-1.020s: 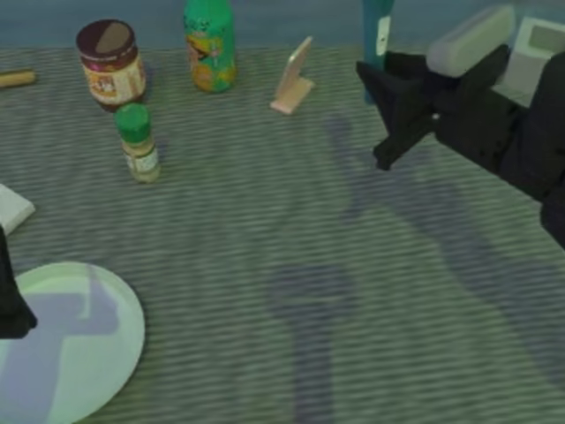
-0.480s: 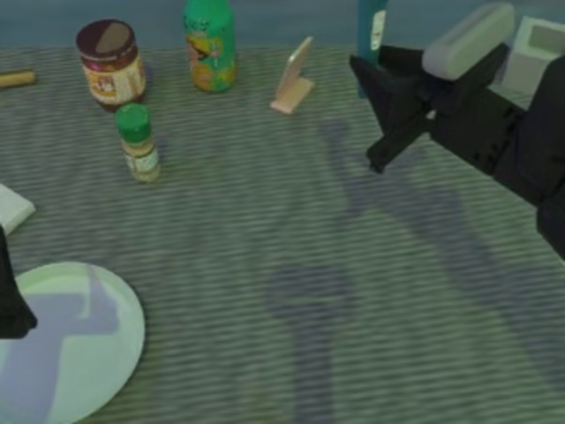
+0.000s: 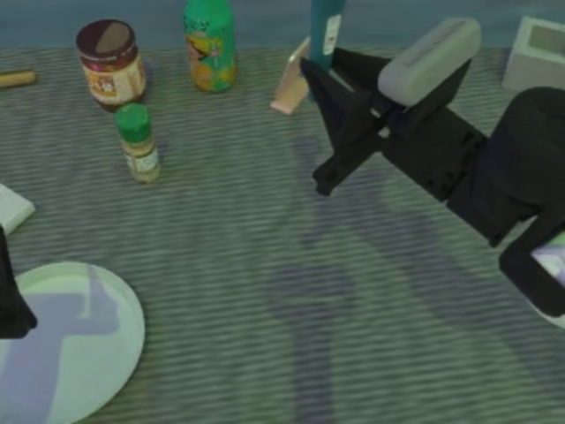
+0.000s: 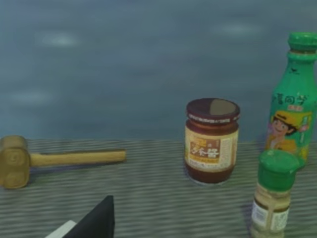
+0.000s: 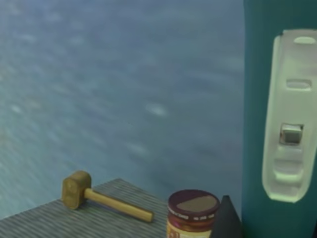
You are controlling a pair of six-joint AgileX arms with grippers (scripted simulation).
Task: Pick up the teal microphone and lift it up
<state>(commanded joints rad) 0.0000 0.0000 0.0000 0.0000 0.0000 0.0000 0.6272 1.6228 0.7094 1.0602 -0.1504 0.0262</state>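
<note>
Grey woven surface (image 3: pixel 265 230) lies open through its middle and near side. Left hand (image 3: pixel 11 300) sits parked at the left edge over a white plate (image 3: pixel 97 353); its finger spread cannot be told. Jar (image 3: pixel 111 64), spice jar (image 3: pixel 138 141) and green bottle (image 3: pixel 210 44) line the far left. Right hand (image 3: pixel 328 97), reaching in from the right, pinches the teal microphone (image 3: pixel 325 31) upright at the far edge, just beside a pink stand (image 3: pixel 291 79).

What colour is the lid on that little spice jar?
Green. The spice jar and its lid show best in the top view, standing near the brown-lidded jar.
</note>
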